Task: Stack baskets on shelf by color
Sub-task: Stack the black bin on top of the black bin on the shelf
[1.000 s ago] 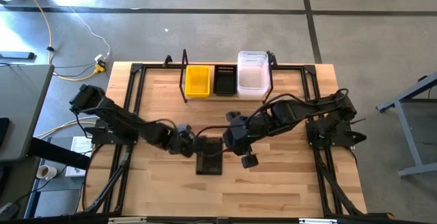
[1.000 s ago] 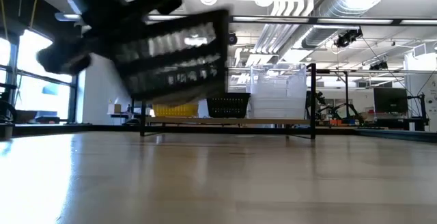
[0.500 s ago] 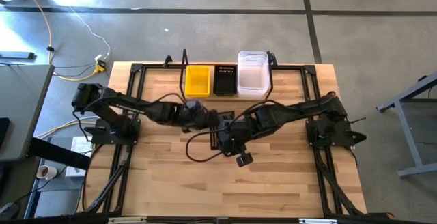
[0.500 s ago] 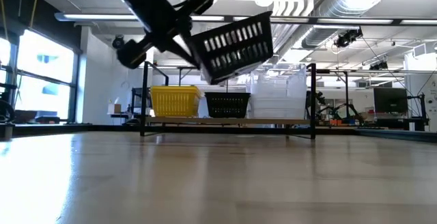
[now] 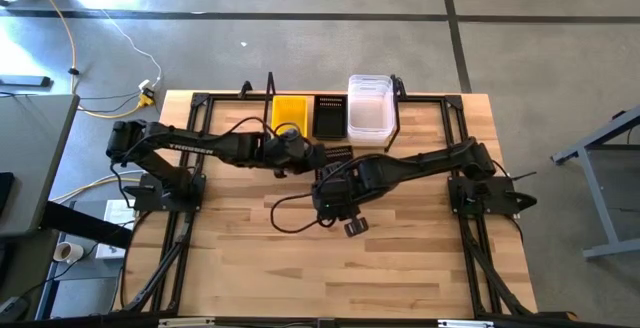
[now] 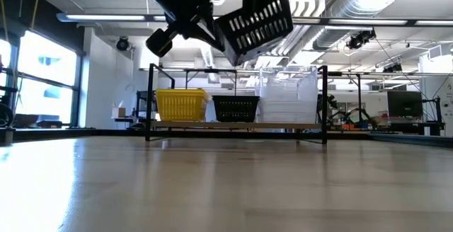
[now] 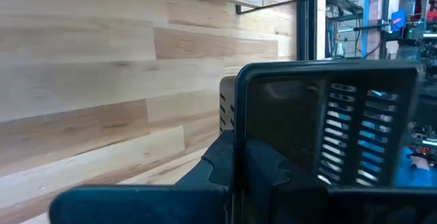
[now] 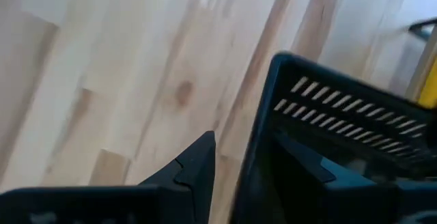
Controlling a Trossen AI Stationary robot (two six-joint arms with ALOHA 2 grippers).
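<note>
The left arm has carried the black basket (image 6: 258, 21) up off the counter (image 5: 400, 258) toward the shelf (image 6: 237, 126). Left claw (image 5: 312, 155) pinches a wall (right claw is still part open around a wall), aiming for the black basket on the shelf (image 5: 330, 118).

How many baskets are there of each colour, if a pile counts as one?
Yellow basket: 1
Black: 2, one black basket resting on the shelf, one lifted black basket
Clear pile: 1
Total: 4
</note>
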